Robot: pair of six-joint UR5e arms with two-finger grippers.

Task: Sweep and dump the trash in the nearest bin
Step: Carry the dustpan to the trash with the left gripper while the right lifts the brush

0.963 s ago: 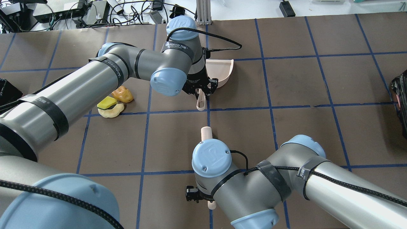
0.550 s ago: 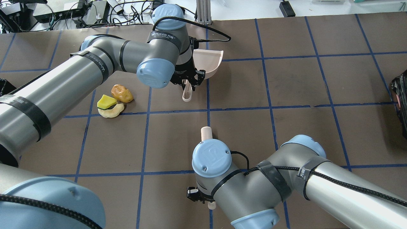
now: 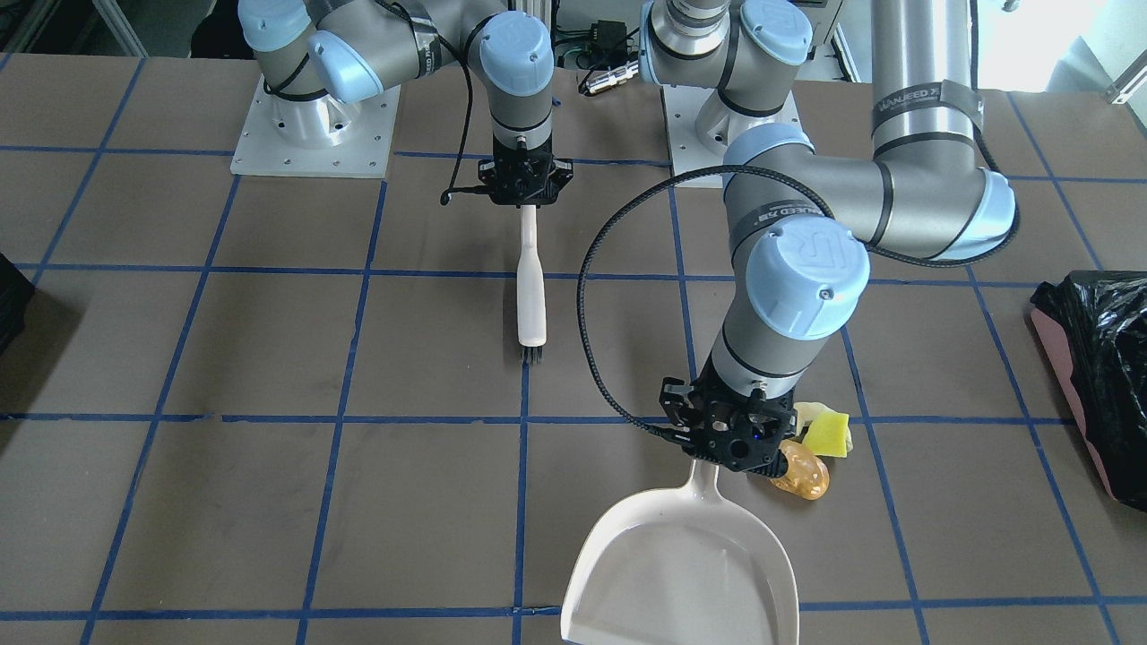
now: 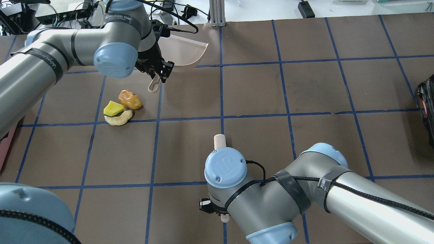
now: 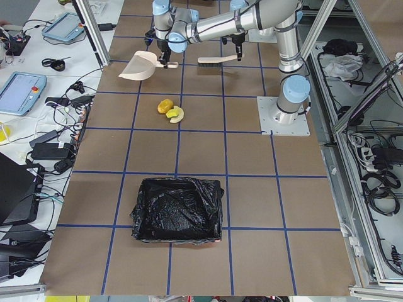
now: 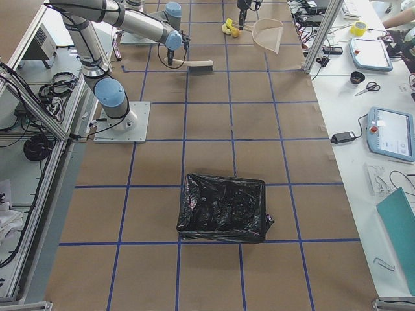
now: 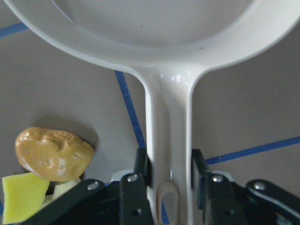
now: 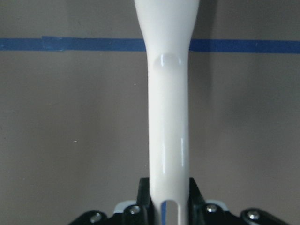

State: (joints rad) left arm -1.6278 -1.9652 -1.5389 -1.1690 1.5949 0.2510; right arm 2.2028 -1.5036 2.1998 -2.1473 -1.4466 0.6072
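Observation:
The trash lies together left of centre: an orange-brown lump (image 4: 130, 99), a yellow-green wedge (image 4: 113, 108) and a cream curved piece (image 4: 118, 118). My left gripper (image 4: 157, 73) is shut on the handle of the cream-white dustpan (image 4: 184, 51), just beyond and right of the lump. The left wrist view shows the lump (image 7: 52, 153) close beside the handle (image 7: 168, 122). My right gripper (image 3: 526, 184) is shut on the handle of a white brush (image 3: 531, 287), which points at the table's middle. A black-lined pink bin (image 3: 1098, 358) stands at the table's end on my left.
A second black-lined bin (image 6: 224, 207) stands at the table's end on my right, and its edge shows in the overhead view (image 4: 428, 108). Cables and boxes (image 4: 67, 13) lie past the far edge. Blue tape lines (image 4: 222, 117) grid the brown table.
My left arm has carried the dustpan to the left and farther from me, and it now sits just beyond the trash. The right arm and the brush have not moved.

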